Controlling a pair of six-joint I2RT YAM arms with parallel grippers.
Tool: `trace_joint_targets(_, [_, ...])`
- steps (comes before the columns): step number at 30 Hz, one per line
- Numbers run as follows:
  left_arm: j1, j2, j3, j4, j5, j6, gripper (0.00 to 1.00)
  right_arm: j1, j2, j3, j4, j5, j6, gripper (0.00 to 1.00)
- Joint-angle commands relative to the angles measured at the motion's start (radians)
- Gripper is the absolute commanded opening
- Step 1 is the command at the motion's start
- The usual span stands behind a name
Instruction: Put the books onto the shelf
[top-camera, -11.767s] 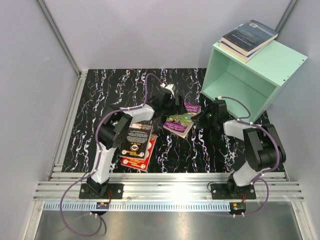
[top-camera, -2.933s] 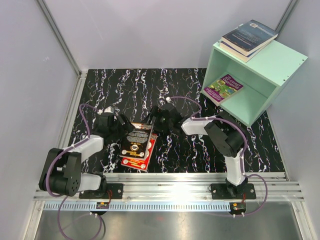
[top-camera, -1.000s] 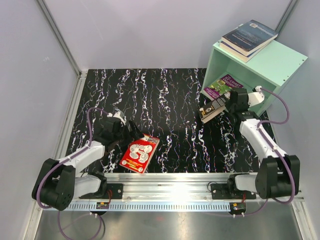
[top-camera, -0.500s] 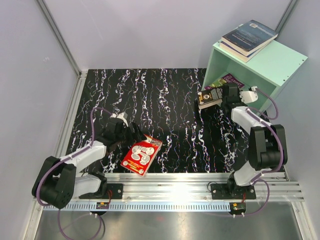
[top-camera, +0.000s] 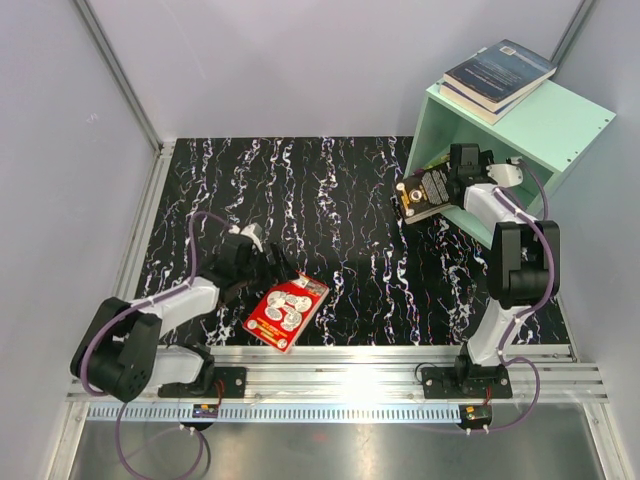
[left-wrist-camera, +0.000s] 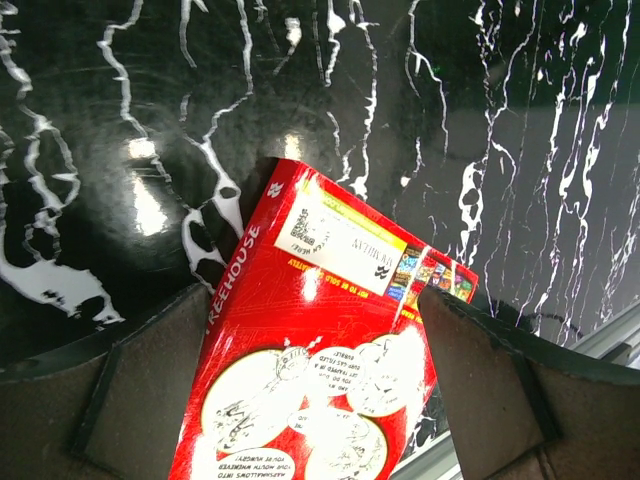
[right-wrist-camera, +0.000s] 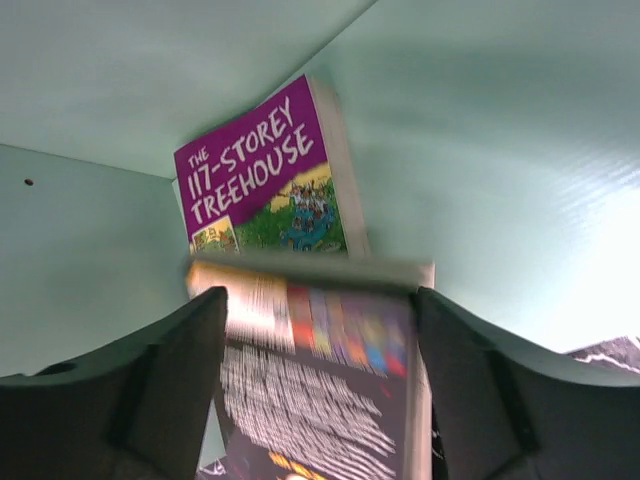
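Black book (top-camera: 425, 190) lies at the shelf (top-camera: 560, 125) mouth, between the spread fingers of your right end effector (right-wrist-camera: 320, 295); back straight out without dragging it. Left end effector (left-wrist-camera: 315, 300) is spread around the red book (left-wrist-camera: 310, 400) on the surface (top-camera: 350, 190).

- The black book (right-wrist-camera: 320, 390) was motion-blurred, its small text unreadable and its near end cut off; whether the fingers (right-wrist-camera: 170, 370) touched it could not be told.
- The purple book (right-wrist-camera: 265, 180) was partly hidden behind it.
- The red book (left-wrist-camera: 310, 380) ran off the left wrist view's bottom edge.
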Motion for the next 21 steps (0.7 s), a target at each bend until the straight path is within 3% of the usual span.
trace_joint_targets(1, [-0.038,0.030,0.064,-0.021,-0.045,0.005,0.90,-0.009,0.037,0.070,-0.039,0.026,-0.071,0.83])
trace_joint_targets(4, [-0.092,0.074,0.130,-0.036,-0.105,0.004,0.90,-0.012,0.049,0.069,-0.024,0.006,-0.089,0.83])
trace_joint_targets(9, [-0.147,0.241,0.395,-0.105,-0.153,0.027,0.90,-0.015,0.049,0.053,0.022,-0.024,-0.134,0.84])
trace_joint_targets(13, [-0.155,0.487,0.650,-0.173,-0.203,0.073,0.90,-0.017,0.045,0.043,0.033,-0.058,-0.157,0.83])
trace_joint_targets(18, [-0.174,0.741,0.964,-0.298,-0.208,0.094,0.87,-0.015,-0.058,-0.051,0.070,-0.109,-0.175,0.82])
trace_joint_targets(21, [-0.199,0.844,1.040,-0.335,-0.228,0.091,0.85,-0.014,-0.182,-0.144,0.059,-0.136,-0.172,0.81])
